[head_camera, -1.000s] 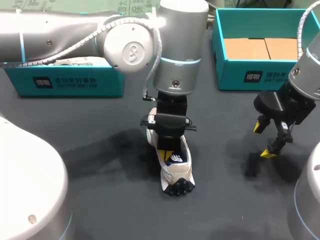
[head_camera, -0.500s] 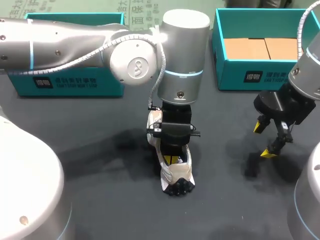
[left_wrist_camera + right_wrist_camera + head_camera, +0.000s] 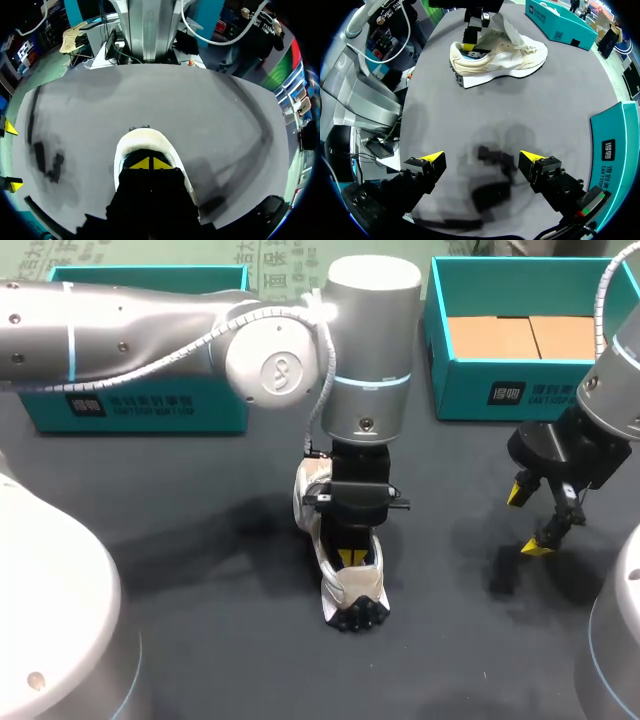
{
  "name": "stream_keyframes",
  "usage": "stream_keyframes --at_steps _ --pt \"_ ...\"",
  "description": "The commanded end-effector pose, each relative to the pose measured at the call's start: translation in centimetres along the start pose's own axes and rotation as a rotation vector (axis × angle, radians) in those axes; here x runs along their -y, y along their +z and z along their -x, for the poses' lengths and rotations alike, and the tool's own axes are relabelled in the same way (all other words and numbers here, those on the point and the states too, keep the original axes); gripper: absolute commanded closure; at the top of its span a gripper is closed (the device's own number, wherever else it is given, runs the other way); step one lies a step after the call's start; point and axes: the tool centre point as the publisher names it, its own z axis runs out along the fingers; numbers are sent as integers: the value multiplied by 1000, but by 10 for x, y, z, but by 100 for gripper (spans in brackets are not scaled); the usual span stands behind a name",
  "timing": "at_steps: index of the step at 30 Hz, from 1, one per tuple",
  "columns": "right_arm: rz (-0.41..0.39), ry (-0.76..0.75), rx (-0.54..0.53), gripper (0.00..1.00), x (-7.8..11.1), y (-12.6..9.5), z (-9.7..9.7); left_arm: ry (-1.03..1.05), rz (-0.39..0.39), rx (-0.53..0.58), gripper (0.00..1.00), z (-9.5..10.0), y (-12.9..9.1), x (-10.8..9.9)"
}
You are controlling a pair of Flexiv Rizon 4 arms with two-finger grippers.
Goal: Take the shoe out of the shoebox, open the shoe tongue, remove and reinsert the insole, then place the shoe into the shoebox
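Now the left pincer [image 3: 350,558] has slid deeper into the shoe [image 3: 352,592].

centre: shoe [image 3: 345,585] on bench [image 3: 200,580], covered from above by left arm [image 3: 370,360], whose end effector [image 3: 150,163] fills its opening | right: bare lane between shoe and right end effector [image 3: 527,520], fingers spread | far edge: left teal box [image 3: 130,410] and right teal box [image 3: 520,390] wall it

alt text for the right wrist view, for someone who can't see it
A white shoe stands on a dark table, ahead of the open, empty right end effector; the left end effector is down in the shoe's opening. A teal shoebox sits beyond the shoe.
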Motion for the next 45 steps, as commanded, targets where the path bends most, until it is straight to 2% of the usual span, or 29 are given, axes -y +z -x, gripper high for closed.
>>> stream_keyframes --at_steps 1,3,5,9,14,18,26,32,39,45 --pt "-1 1 2 0 0 1 -1 -8 4 -9 100 8 22 -1" --pt "-1 1 2 0 0 1 -1 -5 3 -20 100 10 31 -3" --pt "-1 1 2 0 0 1 -1 -24 35 -28 100 13 38 -6" --pt "-1 1 2 0 0 1 -1 -57 69 -39 100 11 45 -13" --pt "-1 1 2 0 0 1 -1 -39 82 20 100 4 23 -7" --pt "-1 1 2 0 0 1 -1 -22 98 58 100 9 18 -1" --pt "-1 1 2 0 0 1 -1 -46 187 69 100 29 53 -11" --pt "-1 1 2 0 0 1 -1 -90 207 43 100 29 68 -29" --pt "-1 1 2 0 0 1 -1 -125 248 25 100 13 59 -41" --pt "-1 1 2 0 0 1 -1 -122 270 43 100 3 36 -34"
